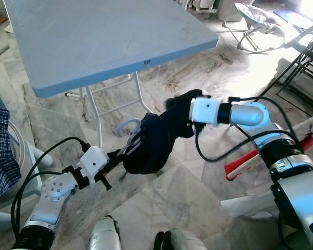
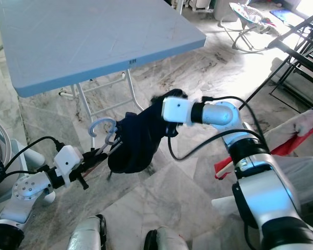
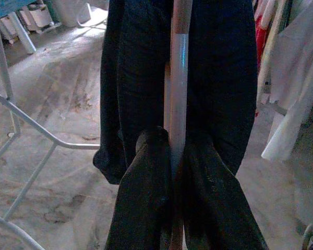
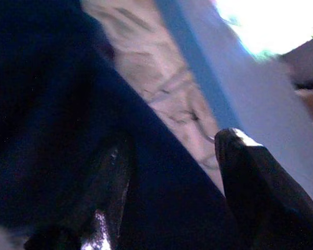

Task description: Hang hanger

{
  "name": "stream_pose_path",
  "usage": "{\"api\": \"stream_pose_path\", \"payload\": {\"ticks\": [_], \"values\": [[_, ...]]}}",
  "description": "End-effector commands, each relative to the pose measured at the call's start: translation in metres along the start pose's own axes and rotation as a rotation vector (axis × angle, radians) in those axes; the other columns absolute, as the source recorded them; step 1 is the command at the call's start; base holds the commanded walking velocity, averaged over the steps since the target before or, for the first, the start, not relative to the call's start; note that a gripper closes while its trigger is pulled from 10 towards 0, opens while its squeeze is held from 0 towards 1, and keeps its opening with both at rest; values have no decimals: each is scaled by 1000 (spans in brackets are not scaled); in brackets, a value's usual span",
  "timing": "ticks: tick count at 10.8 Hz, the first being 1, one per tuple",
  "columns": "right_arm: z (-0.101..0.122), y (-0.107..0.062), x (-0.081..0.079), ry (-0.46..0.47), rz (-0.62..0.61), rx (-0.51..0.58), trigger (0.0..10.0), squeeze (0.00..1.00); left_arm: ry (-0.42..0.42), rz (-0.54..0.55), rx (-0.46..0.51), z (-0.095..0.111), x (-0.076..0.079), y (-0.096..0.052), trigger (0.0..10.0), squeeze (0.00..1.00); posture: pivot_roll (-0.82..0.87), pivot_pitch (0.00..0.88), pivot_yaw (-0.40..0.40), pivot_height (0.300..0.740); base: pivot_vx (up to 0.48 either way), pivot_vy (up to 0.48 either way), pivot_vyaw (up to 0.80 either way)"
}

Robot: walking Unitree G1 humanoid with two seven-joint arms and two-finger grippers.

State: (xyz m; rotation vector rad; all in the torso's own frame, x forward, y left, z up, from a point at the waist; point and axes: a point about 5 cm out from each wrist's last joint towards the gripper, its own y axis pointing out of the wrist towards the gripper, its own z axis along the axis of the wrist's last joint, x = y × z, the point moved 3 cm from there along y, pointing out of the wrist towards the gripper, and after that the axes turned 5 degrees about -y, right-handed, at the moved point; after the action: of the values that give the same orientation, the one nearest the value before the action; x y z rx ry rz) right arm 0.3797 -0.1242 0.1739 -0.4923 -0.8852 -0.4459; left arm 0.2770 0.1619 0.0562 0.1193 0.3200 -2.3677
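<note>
Hanger (image 1: 129, 126), one pale blue piece with its hook curling up, sits between the two grippers above the marble floor (image 1: 198, 177), near the blue table (image 1: 104, 36). Left gripper (image 3: 176, 172) is clamped on its thin bar; right gripper (image 4: 172, 172) has its fingers spread around the single dark garment (image 1: 159, 138) draped over it

Left gripper (image 3: 175, 172) fingers pinched together, arm raised forward; right gripper (image 4: 172, 177) fingers spread, arm bent inward.
</note>
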Motion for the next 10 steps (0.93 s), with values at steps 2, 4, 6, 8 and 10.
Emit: {"api": "stream_pose_path", "payload": {"ticks": [2, 4, 6, 8, 10], "values": [[-28, -16, 1, 135, -106, -128, 10000, 1000, 19, 2, 66, 16, 0, 4, 0, 0, 50, 125, -94, 740, 0, 0, 0], [-47, -27, -22, 185, -92, -218, 10000, 345, 19, -18, 67, 18, 3, 4, 0, 0, 53, 136, -79, 740, 0, 0, 0], [-62, -37, -32, 279, -135, -299, 10000, 0, 15, -13, 63, 19, 1, 2, 0, 0, 54, 139, -71, 740, 0, 0, 0], [-59, -46, -3, 248, -377, -262, 10000, 0, 13, -31, 47, 16, 2, 0, 0, 0, 54, 144, -59, 740, 0, 0, 0], [-58, -55, 12, 262, -496, -251, 10000, 1000, 20, -40, 33, 14, 3, -1, 0, 0, 56, 143, -57, 740, 0, 0, 0]]}}
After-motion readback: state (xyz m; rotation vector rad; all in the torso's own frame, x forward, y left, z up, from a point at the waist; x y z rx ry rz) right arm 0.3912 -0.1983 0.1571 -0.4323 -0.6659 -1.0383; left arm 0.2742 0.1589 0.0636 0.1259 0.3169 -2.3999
